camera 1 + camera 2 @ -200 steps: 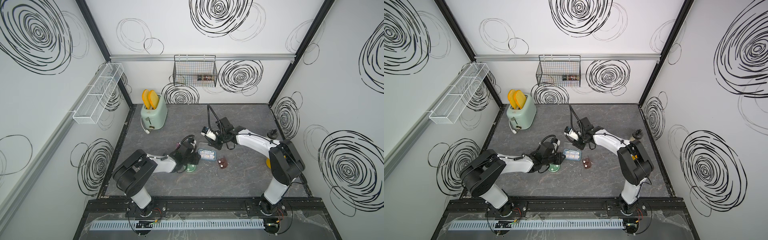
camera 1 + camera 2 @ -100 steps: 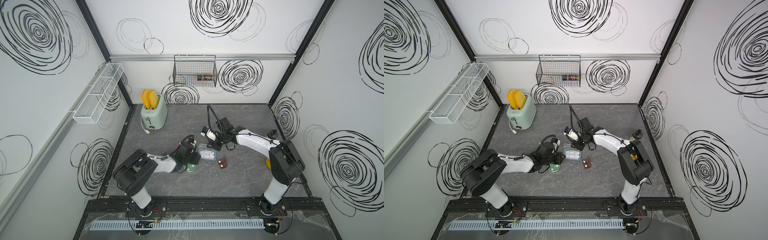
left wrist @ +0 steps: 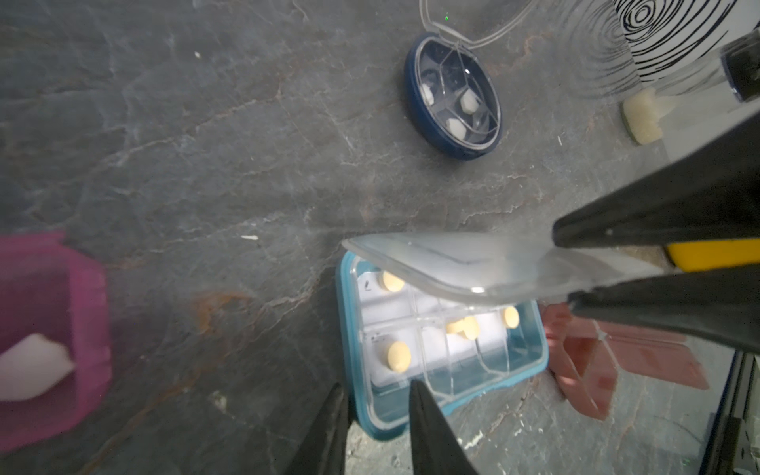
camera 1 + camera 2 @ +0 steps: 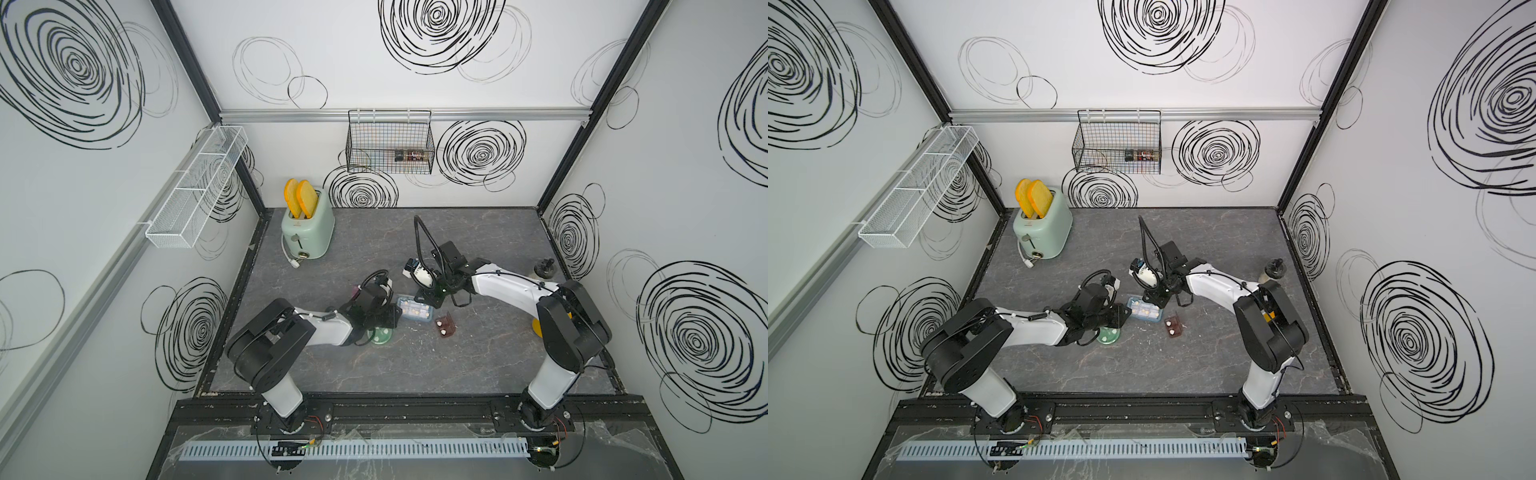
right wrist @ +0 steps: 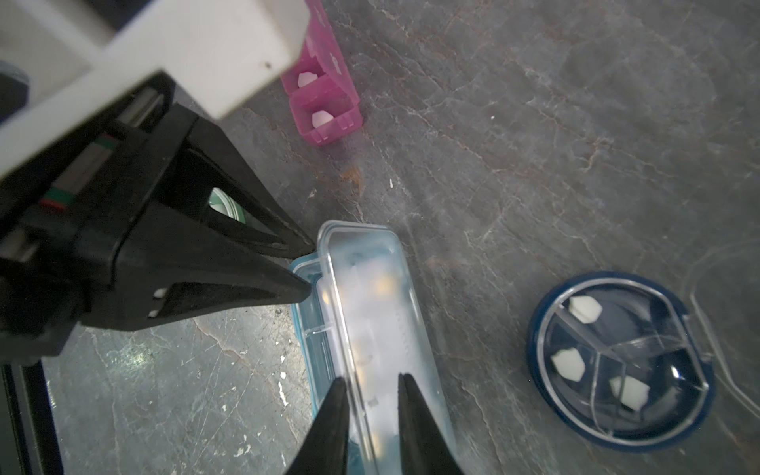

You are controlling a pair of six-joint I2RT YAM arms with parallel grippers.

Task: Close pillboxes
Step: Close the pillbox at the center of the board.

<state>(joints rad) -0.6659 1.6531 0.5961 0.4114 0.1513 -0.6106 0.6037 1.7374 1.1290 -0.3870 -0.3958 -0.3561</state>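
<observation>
At mid-frame in both top views, left claw (image 3: 376,384) clamps the blue box (image 4: 415,309) while right claw (image 5: 372,378) pinches its raised lid (image 3: 452,263), which probably needs pressing down shut next.

Pink pillbox (image 5: 325,103), teal pillbox (image 3: 436,353), navy pillbox (image 3: 452,98); tabletop (image 3: 205,144) veined grey.

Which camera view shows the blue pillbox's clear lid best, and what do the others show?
The left wrist view: the lid shows side-on, raised over the blue pillbox, between the right gripper's fingers. The right wrist view looks down through it, blurred. In both top views it is too small.
</observation>
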